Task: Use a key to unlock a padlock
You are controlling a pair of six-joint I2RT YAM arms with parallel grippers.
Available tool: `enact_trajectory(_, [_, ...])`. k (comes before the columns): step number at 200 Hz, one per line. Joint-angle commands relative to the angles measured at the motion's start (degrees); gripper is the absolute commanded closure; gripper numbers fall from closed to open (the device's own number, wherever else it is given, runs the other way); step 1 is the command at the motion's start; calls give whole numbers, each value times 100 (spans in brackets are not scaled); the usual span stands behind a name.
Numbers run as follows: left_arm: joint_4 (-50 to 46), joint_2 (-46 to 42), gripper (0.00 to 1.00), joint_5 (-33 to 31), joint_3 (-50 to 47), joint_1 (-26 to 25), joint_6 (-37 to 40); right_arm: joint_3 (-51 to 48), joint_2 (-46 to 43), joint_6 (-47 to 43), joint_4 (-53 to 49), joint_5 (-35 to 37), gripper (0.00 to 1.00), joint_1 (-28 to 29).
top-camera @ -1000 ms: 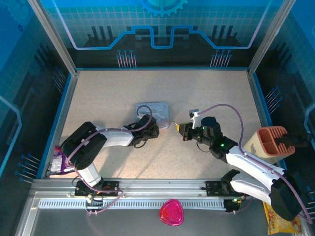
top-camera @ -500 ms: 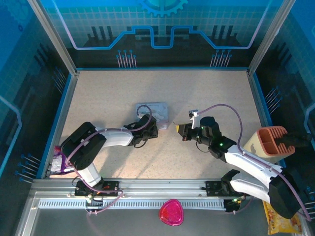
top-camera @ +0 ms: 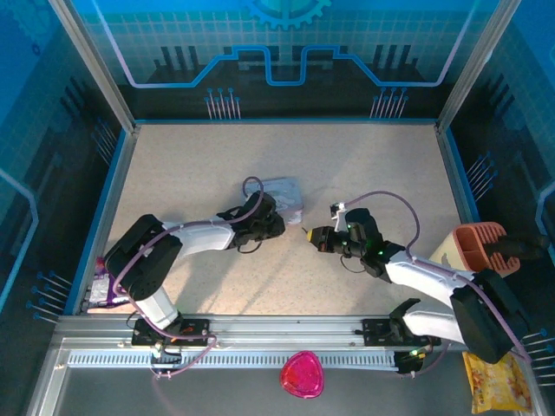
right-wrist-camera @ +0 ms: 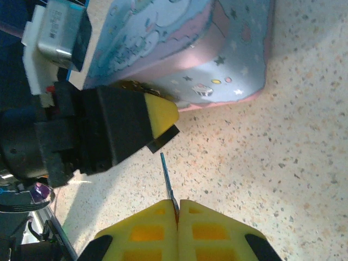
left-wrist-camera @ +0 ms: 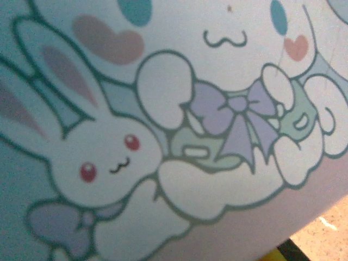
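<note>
Key [right-wrist-camera: 167, 180], pinched in our tightly closed right gripper [top-camera: 310, 234], points toward 9 o'clock at the left gripper [top-camera: 277, 224], sitting at 6 o'clock of the tin [top-camera: 286, 189]; we cannot tell its opening

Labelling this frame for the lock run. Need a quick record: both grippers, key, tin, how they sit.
right gripper: shut on the key, thin blade sticking out in front
key: points toward the left gripper, tip close to it
left gripper: at the tin's lower edge; open or shut cannot be told
tin: pastel cartoon print, lying on the table
table: speckled beige
</note>
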Motion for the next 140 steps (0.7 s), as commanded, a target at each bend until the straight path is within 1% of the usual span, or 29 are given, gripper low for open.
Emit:
enact_trajectory(1, [304,-155,82,472,234,108,-300,-141,282,591,445,-267,100,-66])
enact_trajectory(19, [383,-137,82,699,317,138,-420,-87,618,1014,593,-462,100,-63])
enact_trajectory(44, [669,-189,82,933,220,234,-739,-169,986,1564,1492,-775,100,-48])
enact_trajectory(98, [1130,-433,84,1053,-32,270,-1311,52,1252,1692,1741,-887,100,-43])
enact_trajectory(117, [1192,-499,85,1123,-64,299,-1412,112,1479,1696,1898,-1092,100,-146])
enact_trajectory(140, [1247,-578,87,1154,-111,307,-1445,34,1758,2004,2520,-1397,100,-307])
